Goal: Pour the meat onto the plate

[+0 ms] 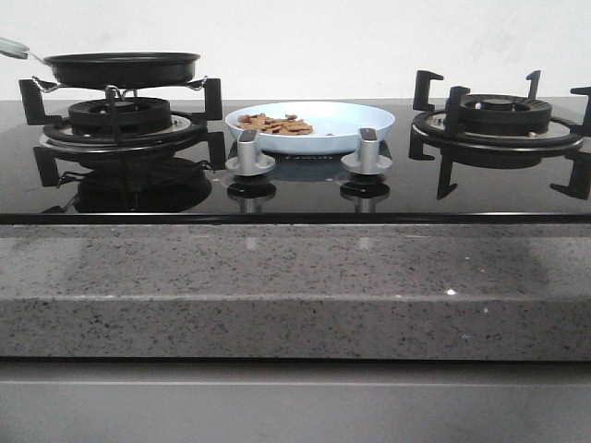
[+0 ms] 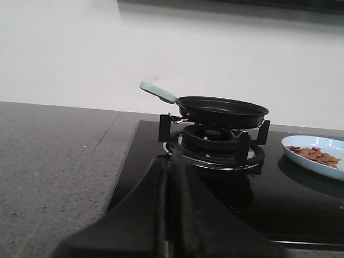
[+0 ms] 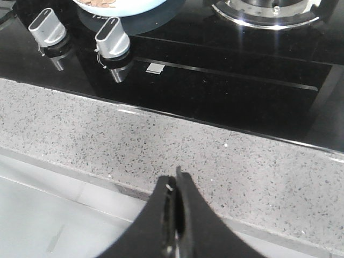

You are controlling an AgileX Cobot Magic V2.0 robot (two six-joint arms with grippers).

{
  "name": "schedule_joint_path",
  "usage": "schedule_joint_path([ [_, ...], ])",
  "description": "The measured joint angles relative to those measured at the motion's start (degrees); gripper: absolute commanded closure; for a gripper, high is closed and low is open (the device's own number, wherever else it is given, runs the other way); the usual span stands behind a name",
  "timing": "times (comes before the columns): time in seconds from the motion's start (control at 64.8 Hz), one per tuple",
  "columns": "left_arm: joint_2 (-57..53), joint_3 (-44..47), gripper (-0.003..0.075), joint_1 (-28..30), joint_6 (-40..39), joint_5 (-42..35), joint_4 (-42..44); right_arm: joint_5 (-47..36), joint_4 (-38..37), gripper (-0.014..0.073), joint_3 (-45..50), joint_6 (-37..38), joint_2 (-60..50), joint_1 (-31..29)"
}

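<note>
The pale blue plate [image 1: 355, 122] sits on the black hob between the two burners, with the orange-brown meat pieces [image 1: 274, 123] heaped on its left part. The plate [image 2: 330, 145] and meat [image 2: 316, 155] also show in the left wrist view, and the plate's edge [image 3: 134, 9] in the right wrist view. A black frying pan [image 1: 123, 66] with a pale green handle [image 2: 157, 92] rests on the left burner. My left gripper [image 2: 173, 161] is shut and empty, short of the left burner. My right gripper [image 3: 175, 180] is shut and empty, over the counter's front edge. Neither gripper shows in the front view.
Two silver knobs [image 1: 250, 152] [image 1: 367, 152] stand in front of the plate. The right burner [image 1: 499, 120] has a bare black grate. A speckled grey stone counter [image 1: 277, 286] runs along the front and to the left of the hob [image 2: 54, 161].
</note>
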Motion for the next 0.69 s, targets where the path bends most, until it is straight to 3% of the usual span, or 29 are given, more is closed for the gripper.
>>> schedule_joint_path([
  [0.34,0.0,0.0,0.0741,0.0,0.0,0.0,0.0,-2.14,-2.24,0.0662,1.27,0.0,-2.79,-1.13],
  [0.695,0.0,0.0,0.0741,0.0,0.0,0.0,0.0,-31.21,-5.1,0.0662,23.89,-0.8,-20.69,-10.29],
])
